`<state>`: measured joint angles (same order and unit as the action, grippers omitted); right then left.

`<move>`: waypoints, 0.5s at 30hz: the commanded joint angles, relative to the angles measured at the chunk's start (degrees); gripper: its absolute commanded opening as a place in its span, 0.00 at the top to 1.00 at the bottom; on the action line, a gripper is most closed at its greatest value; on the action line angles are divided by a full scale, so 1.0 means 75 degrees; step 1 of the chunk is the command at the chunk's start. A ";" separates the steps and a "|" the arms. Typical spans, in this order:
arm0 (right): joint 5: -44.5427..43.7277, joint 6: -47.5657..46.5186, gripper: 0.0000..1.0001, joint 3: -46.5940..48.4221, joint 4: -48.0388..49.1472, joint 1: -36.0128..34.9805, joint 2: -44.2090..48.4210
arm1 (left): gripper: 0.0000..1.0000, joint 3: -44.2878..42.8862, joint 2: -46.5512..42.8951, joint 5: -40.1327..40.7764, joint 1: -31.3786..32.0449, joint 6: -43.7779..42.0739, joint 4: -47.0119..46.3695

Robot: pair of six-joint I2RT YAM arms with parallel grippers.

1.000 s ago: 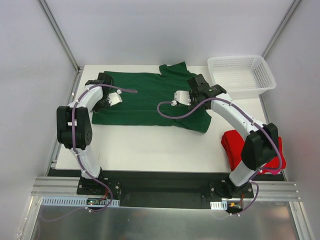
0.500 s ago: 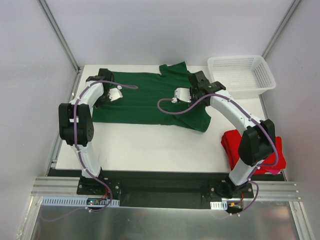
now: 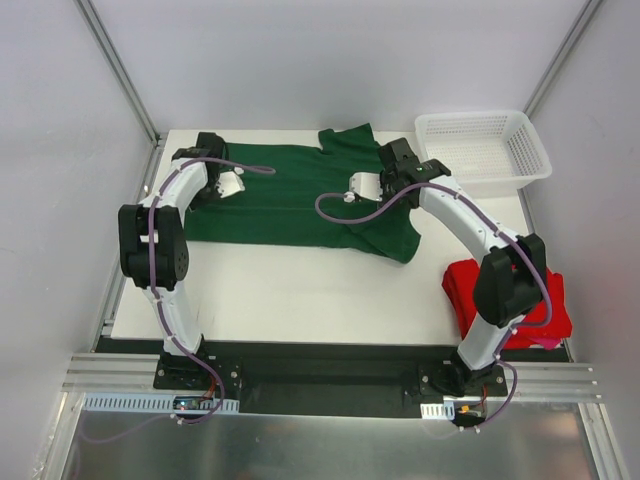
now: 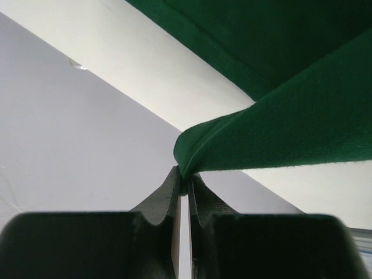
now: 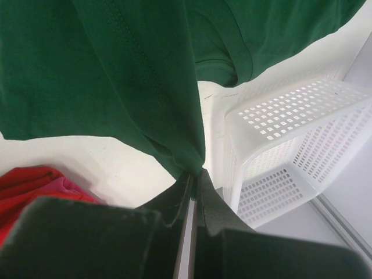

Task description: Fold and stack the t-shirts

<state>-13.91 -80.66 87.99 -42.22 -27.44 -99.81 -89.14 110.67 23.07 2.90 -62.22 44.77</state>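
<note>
A dark green t-shirt (image 3: 290, 195) lies spread across the back of the white table (image 3: 300, 290). My left gripper (image 3: 210, 150) is shut on a folded edge of it at the shirt's left side. In the left wrist view the cloth (image 4: 290, 133) hangs from the pinched tips (image 4: 185, 174). My right gripper (image 3: 398, 160) is shut on the shirt's right side. The right wrist view shows the fabric (image 5: 87, 70) drawn up into its tips (image 5: 195, 174). A red t-shirt (image 3: 462, 285) lies bunched at the near right, partly behind the right arm; it also shows in the right wrist view (image 5: 29, 183).
A white mesh basket (image 3: 480, 150) stands at the back right corner, close to the right gripper, and shows in the right wrist view (image 5: 290, 151). Grey walls and metal frame posts close in the table on the left, back and right.
Both grippers have moved a little toward the back of the table, still pinching the green shirt. The lifted edges have shifted back with them.
</note>
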 commanded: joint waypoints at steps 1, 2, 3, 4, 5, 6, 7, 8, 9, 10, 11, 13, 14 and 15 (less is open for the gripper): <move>0.0003 -0.0167 0.99 0.0362 -0.0020 0.0096 -0.0040 | 1.00 -0.0407 0.0150 0.0322 -0.0093 -0.0235 0.0135; -0.0008 -0.0178 0.99 0.0362 -0.0020 0.0108 -0.0063 | 1.00 -0.0442 0.0173 0.0322 -0.0093 -0.0236 0.0136; -0.0008 -0.0179 0.99 0.0386 -0.0020 0.0131 -0.0075 | 1.00 -0.0477 0.0220 0.0322 -0.0093 -0.0236 0.0124; -0.0008 -0.0190 0.99 0.0386 -0.0020 0.0132 -0.0098 | 1.00 -0.0559 0.0243 0.0322 -0.0093 -0.0236 0.0124; -0.0020 -0.0202 0.99 0.0409 -0.0020 0.0155 -0.0110 | 1.00 -0.0594 0.0278 0.0322 -0.0093 -0.0247 0.0135; -0.0020 -0.0214 0.99 0.0409 -0.0020 0.0167 -0.0133 | 1.00 -0.0629 0.0325 0.0334 -0.0093 -0.0259 0.0136; -0.0020 -0.0237 0.99 0.0421 -0.0020 0.0178 -0.0133 | 1.00 -0.0676 0.0349 0.0334 -0.0093 -0.0271 0.0124; -0.0008 -0.0260 0.99 0.0433 -0.0008 0.0190 -0.0145 | 1.00 -0.0688 0.0372 0.0334 -0.0093 -0.0283 0.0135; -0.0008 -0.0249 0.99 0.0444 -0.0008 0.0190 -0.0180 | 1.00 -0.0712 0.0407 0.0346 -0.0093 -0.0283 0.0124; -0.0020 -0.0272 0.99 0.0479 -0.0008 0.0213 -0.0192 | 1.00 -0.0747 0.0419 0.0346 -0.0093 -0.0317 0.0135; -0.0032 -0.0284 0.99 0.0514 -0.0008 0.0237 -0.0215 | 1.00 -0.0759 0.0431 0.0346 -0.0093 -0.0318 0.0136; -0.0020 -0.0284 0.99 0.0550 -0.0008 0.0249 -0.0274 | 1.00 -0.0840 0.0490 0.0358 -0.0093 -0.0353 0.0124; -0.0008 -0.0296 0.99 0.0596 -0.0008 0.0249 -0.0297 | 1.00 -0.0876 0.0525 0.0358 -0.0093 -0.0353 0.0124; -0.0008 -0.0307 0.99 0.0632 0.0004 0.0260 -0.0321 | 1.00 -0.0899 0.0560 0.0369 -0.0093 -0.0365 0.0124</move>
<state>-13.63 -81.78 89.49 -42.22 -26.33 -101.82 -93.25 114.39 23.24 2.90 -63.79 44.84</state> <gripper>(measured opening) 0.029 0.021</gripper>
